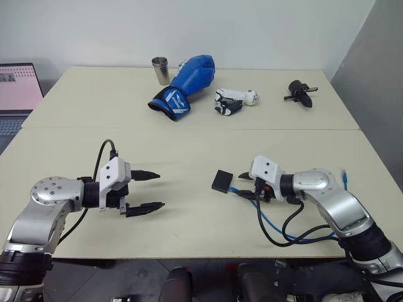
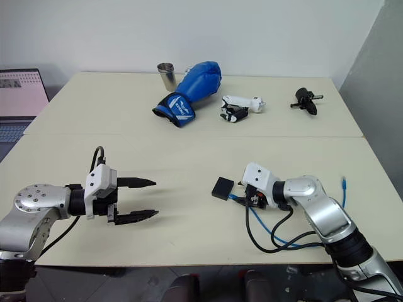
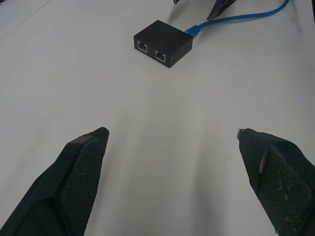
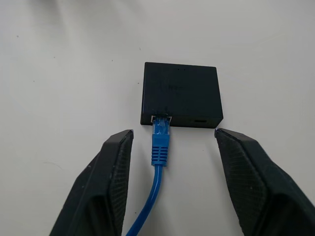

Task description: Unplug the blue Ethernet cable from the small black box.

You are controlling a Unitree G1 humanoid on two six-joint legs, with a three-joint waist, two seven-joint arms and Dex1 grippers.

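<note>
I see the small black box [image 4: 180,94], flat and matte, mid-bench, with the blue Ethernet cable [image 4: 160,142] plugged at its six o'clock side. Right end effector [image 4: 172,147] gapes around the plug; left end effector [image 1: 146,191] spread, empty.

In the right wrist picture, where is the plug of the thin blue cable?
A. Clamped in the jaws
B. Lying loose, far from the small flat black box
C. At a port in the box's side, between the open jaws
C: the thin blue cable ends at a port in the side of the small flat black box, and the right gripper stands open around the plug without touching it.
</note>
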